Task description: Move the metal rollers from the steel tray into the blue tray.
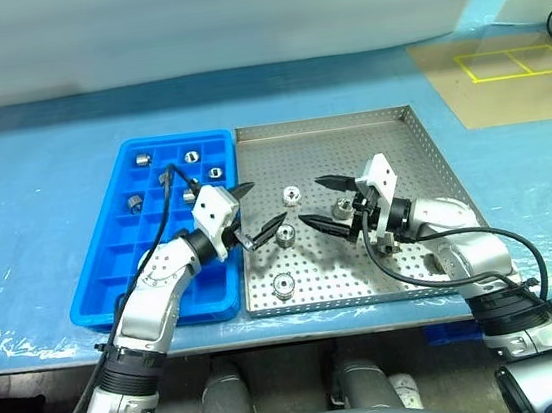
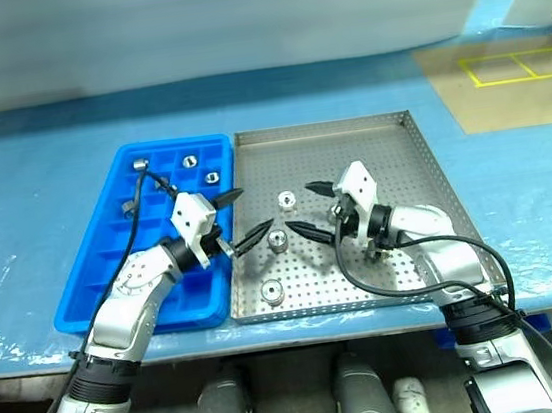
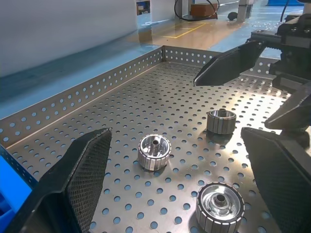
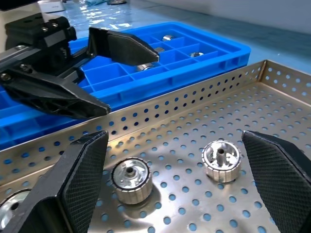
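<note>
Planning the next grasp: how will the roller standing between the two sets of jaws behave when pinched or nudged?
The metal roller looks rigid and probably heavy for its size, being solid shiny metal. Its ribbed side should give the jaws some grip. Standing on its flat end on the steel tray, it likely slides rather than rolls, but if tipped onto its side it could roll away.

Both arms rise from the lower edge of the frame and bend inward, their wrists staying well apart. Left gripper (image 1: 256, 212), centre-left: two black fingers (image 1: 242, 189) spread wide, tips aimed toward the right, holding nothing. Right gripper (image 1: 324, 201), centre-right: fingers likewise spread wide and empty, tips aimed toward the left. The two grippers face each other, close but apart.
</note>
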### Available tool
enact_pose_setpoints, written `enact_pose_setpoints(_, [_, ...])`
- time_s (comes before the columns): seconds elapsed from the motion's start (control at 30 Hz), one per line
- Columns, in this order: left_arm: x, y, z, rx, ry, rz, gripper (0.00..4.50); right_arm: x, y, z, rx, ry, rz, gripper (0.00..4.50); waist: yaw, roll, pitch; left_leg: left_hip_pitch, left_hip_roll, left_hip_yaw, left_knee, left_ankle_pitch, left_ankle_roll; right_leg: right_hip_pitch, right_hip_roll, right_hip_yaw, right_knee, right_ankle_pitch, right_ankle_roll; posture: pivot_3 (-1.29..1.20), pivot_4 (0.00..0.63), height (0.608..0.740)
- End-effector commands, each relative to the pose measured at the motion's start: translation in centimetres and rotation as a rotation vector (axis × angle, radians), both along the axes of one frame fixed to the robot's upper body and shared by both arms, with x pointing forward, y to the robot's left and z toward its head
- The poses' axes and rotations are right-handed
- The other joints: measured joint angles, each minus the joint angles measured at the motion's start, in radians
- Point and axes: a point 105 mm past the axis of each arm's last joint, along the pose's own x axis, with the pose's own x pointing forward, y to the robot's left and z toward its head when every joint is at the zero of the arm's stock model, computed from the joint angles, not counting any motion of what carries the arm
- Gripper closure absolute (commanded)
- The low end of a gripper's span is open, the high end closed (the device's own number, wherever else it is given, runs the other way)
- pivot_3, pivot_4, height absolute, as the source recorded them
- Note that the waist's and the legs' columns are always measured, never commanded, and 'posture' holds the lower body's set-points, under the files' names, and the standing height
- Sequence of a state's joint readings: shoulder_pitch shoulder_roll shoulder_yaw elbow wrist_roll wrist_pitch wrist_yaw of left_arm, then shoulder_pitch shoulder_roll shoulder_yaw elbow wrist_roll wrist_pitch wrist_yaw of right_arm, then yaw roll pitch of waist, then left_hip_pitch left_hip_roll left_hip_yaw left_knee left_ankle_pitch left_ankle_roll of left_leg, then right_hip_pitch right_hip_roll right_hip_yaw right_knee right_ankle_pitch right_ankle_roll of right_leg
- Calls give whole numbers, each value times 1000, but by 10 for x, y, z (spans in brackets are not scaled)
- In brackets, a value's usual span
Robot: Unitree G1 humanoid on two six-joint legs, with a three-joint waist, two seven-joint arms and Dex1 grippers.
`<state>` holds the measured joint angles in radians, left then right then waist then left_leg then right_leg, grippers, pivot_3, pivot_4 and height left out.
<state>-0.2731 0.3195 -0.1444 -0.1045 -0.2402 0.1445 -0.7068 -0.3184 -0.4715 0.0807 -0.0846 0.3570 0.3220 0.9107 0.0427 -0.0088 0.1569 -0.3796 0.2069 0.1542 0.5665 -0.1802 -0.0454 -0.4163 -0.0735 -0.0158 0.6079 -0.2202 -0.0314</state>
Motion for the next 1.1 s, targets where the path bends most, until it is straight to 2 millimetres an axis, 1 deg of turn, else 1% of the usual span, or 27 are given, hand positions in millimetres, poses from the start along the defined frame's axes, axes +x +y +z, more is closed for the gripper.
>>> enact_pose_setpoints(0.03, [-5, -3, 15, -10, -51, -32, 11, -6, -2, 13, 12, -35, 26, 0, 0, 0, 0, 0, 0, 0, 0, 0, 0, 0, 0, 0, 0, 0, 0, -58, 150, 740])
enact_pose_setpoints(0.3, [-8, -2, 14, 14, -46, -63, 11, -1, -10, 4, -16, -19, -27, 0, -1, 0, 0, 0, 0, 0, 0, 0, 0, 0, 0, 0, 0, 0, 0, -67, 150, 740])
enact_pose_setpoints(0.4, [-6, 1, 13, 22, -41, -61, 11, 2, -14, -1, -38, -9, -52, 0, -1, 0, 0, 0, 0, 0, 0, 0, 0, 0, 0, 0, 0, 0, 0, -69, 150, 740])
enact_pose_setpoints(0.53, [8, 3, 14, 45, -45, 1, 11, 6, -17, -1, -25, -21, -94, 0, -2, 0, 0, 0, 0, 0, 0, 0, 0, 0, 0, 0, 0, 0, 0, -89, 150, 740])
enact_pose_setpoints(0.73, [24, -3, 23, 58, -51, -1, 11, 6, -19, 1, 4, -8, -143, 0, -3, 0, 0, 0, 0, 0, 0, 1, -2, 0, 0, 0, 0, 0, 0, -128, 150, 740])
enact_pose_setpoints(0.9, [41, -16, 20, 98, 1, -28, 11, 7, -25, -3, -19, -1, -201, 0, -5, 0, 0, 0, -1, 0, 0, 1, -2, 0, 0, 0, 0, 0, 0, -168, 150, 740])
enact_pose_setpoints(1.1, [66, -30, 6, 157, 68, -16, 11, 5, -29, -11, -65, 41, -258, 0, -7, 0, 0, 0, -1, 0, 0, 1, -2, 0, 0, 1, 0, 0, 0, -213, 150, 740])
